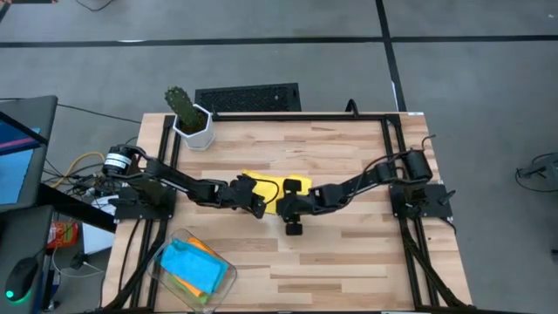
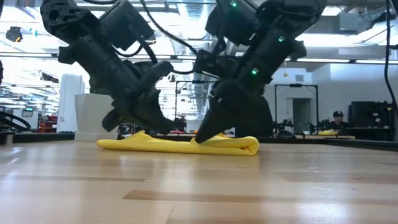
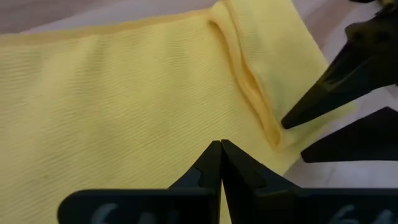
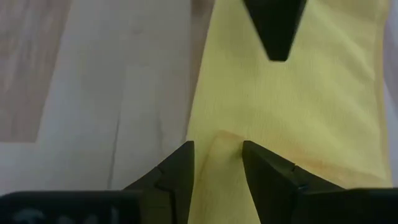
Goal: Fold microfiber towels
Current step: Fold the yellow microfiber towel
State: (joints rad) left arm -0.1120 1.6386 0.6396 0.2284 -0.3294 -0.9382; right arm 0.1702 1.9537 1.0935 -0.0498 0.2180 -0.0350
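A yellow microfiber towel (image 1: 277,185) lies flat on the middle of the wooden table, one layer folded over at its right end (image 2: 249,145). My left gripper (image 3: 221,144) is shut and hovers close over the towel's left half (image 1: 260,202); whether it touches the cloth I cannot tell. My right gripper (image 4: 217,158) reaches in from the right (image 1: 286,202), open, its tips down at the towel's near edge. The left gripper's dark tip (image 4: 277,31) shows farther along the cloth. My right gripper comes slanting down from the table's right side. One fingertip (image 3: 287,123) rests on the folded-over layer, close to the towel's near edge (image 4: 200,134). The other (image 3: 314,149) is just outside that edge. A low ridge of cloth (image 4: 219,142) stands between them. The towel stays on the table.
A clear bin (image 1: 193,266) at the near left corner holds folded blue and orange cloths. A green cactus in a white pot (image 1: 190,118) stands at the far left. Bare wood lies to the right of and in front of the towel.
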